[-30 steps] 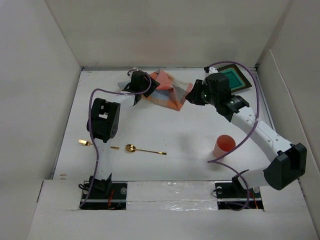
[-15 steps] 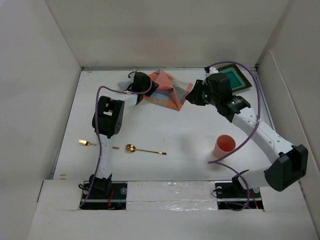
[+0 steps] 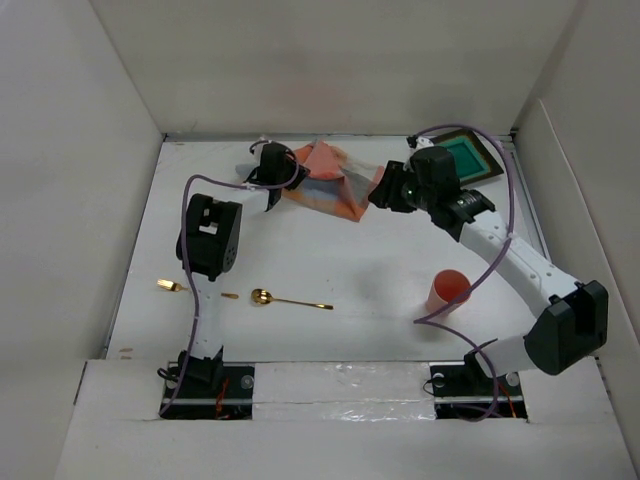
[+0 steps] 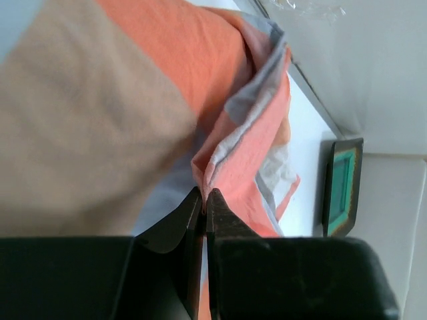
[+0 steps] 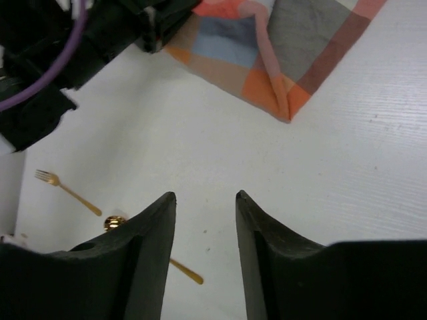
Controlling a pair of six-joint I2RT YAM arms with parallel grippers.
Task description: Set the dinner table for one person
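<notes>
1. While the left gripper is pinched fully together on a raised fold of the checked cloth mat, the right gripper hovers partly open with nothing between its fingers. It hangs over the bare surface, just near of the mat's right corner. The step in hand looks like spreading the mat flat.
2. To do this well, the right gripper should take that free corner low and squarely. The arms should then draw apart left and right, keeping the cloth close to the surface so it unfolds rather than drags as a bundle.
3. The left grip seems to hold only a thin ridge of cloth, so a hard tug could pull it free; a slow, even pull suits better.
4. The mat lies crumpled at the far middle and probably belongs nearer, between the spoon and fork at the near left and the cup at the near right.
5. The surface lies flat beneath both arms and carries everything. As a plain rectangle it points no particular way. Its long axis seems to run left to right, though the camera's slant leaves that uncertain.
</notes>
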